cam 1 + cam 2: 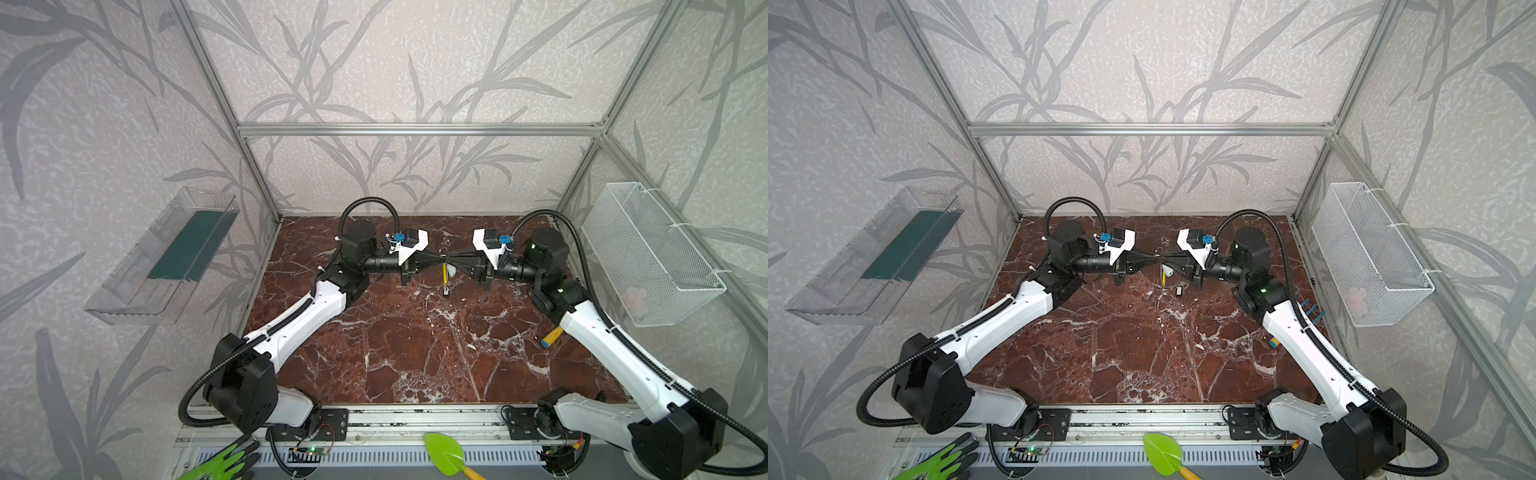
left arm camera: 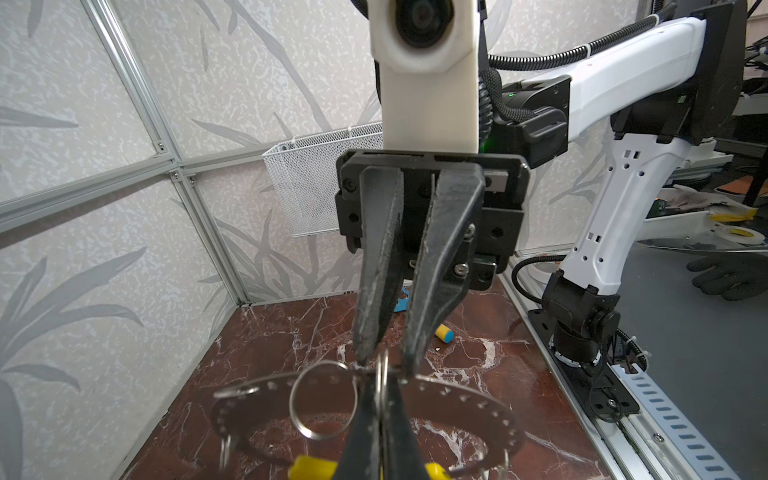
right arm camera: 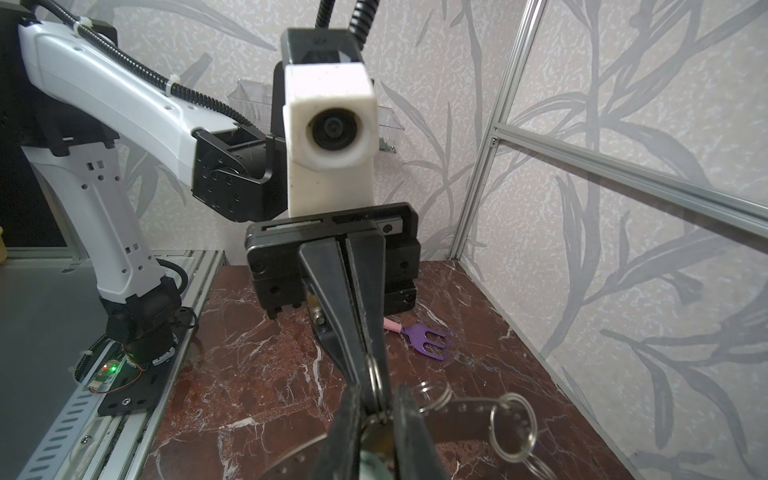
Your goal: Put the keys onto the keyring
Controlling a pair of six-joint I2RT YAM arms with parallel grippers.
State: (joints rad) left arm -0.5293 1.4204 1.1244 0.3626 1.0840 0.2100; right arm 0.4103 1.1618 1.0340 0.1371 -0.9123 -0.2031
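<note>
Red-brown veined marble makes the worktop (image 1: pixel 415 353), boxed in by leaf-patterned walls on an aluminium frame. Both arms reach level across it, so that the left fingers (image 3: pixel 368 357) and the right fingers (image 2: pixel 411 351) meet tip to tip well above the stone. The left fingers are pressed fully together, and the keyring (image 2: pixel 465 395) hangs from their tips, so I judge the pinch to be on its upper arc. The hoop drops away below the tips with its yellow sleeve (image 2: pixel 311 467) at the low end. In both top views it shows edge-on, its plane lying across the line that the two sets of fingers share. The right fingers stand a narrow gap apart with the keys (image 3: pixel 376 434) filling that gap (a brassy key head, the pale tag (image 3: pixel 374 463) just under it), which I take for a grip rather than a loose cage. A small split ring (image 3: pixel 376 384) stands edge-on right between the two sets of tips; whether it is already over the hoop I cannot tell. The coming move turns on this: the keys lie on the right fingers' side of the hoop, just beside it, with their ring aimed along the finger line at the left tips. The right arm is therefore the one placed to feed it while the left holds the hoop steady. Another split ring (image 2: pixel 292 401) already hangs on the hoop to one side of the left fingers. No brand, label or lettering can be read anywhere, and the tag's face is too blurred to tell.
</note>
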